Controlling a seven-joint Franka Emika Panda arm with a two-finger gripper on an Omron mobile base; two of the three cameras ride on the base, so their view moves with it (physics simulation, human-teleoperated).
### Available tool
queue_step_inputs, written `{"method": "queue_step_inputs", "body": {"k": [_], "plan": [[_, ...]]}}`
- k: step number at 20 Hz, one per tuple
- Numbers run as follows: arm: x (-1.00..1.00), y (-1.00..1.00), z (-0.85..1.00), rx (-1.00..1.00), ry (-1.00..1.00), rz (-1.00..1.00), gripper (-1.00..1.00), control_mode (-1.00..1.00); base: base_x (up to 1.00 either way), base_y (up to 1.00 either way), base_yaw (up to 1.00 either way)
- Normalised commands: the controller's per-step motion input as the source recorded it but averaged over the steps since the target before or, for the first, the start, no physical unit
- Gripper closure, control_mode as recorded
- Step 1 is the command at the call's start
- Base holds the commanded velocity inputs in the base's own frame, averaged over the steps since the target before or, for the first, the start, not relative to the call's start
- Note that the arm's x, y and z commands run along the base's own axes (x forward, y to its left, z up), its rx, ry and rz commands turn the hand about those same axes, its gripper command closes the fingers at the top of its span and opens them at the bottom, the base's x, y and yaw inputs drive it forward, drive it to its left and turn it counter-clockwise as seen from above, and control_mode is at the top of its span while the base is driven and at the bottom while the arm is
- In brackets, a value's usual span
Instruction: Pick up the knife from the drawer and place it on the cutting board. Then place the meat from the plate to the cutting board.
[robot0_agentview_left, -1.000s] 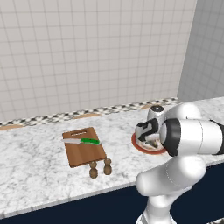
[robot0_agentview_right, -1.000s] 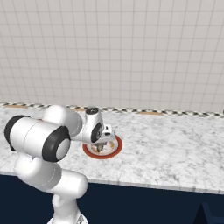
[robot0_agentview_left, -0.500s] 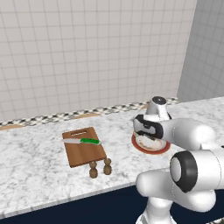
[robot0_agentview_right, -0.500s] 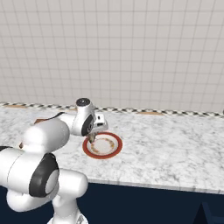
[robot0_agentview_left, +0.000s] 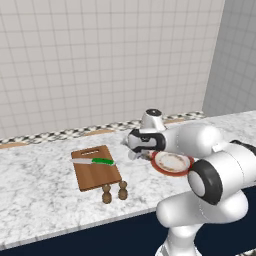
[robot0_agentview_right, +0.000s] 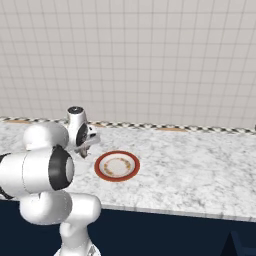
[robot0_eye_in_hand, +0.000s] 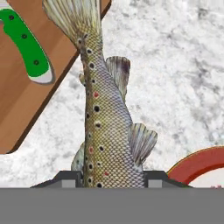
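Speckled fish (robot0_eye_in_hand: 103, 127) clamped in the pincer (robot0_eye_in_hand: 113, 178) hangs over bare counter (robot0_eye_in_hand: 175, 65) between cutting board (robot0_eye_in_hand: 26, 105) and plate (robot0_eye_in_hand: 197, 164).

knife (robot0_agentview_left: 93, 161) lying on the cutting board (robot0_agentview_left: 96, 173), two shakers (robot0_agentview_left: 114, 192) just before the board's front edge, plate (robot0_agentview_left: 171, 163) to the board's right, fish (robot0_eye_in_hand: 103, 122) held over the counter (robot0_agentview_right: 200, 160) between board and plate

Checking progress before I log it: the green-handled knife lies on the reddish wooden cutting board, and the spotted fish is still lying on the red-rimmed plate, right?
Not quite. The green-handled knife does lie on the reddish wooden cutting board, but the spotted fish is off the red-rimmed plate: the hand view shows it clamped in the gripper.
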Motion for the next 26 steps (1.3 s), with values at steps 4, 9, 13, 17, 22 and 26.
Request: {"method": "queue_step_inputs", "body": {"k": [4,9,13,17,22,26], "plan": [[0.08,1.00,0.00,-0.03,0.14,0.25,1.00,-1.00,0.00,0.00,0.00],[-0.01,0.88,0.00,-0.07,0.04,0.20,1.00,-1.00,0.00,0.00,0.00],[-0.23,0.46,-0.11,-0.11,0.00,0.09,1.00,-1.00,0.00,0.00,0.00],[-0.10,0.32,-0.33,-0.12,0.02,0.07,1.00,-1.00,0.00,0.00,0.00],[0.00,0.43,-0.29,-0.10,0.08,0.07,1.00,-1.00,0.00,0.00,0.00],[0.01,0.23,-0.20,-0.07,0.06,0.04,1.00,-1.00,0.00,0.00,0.00]]}}
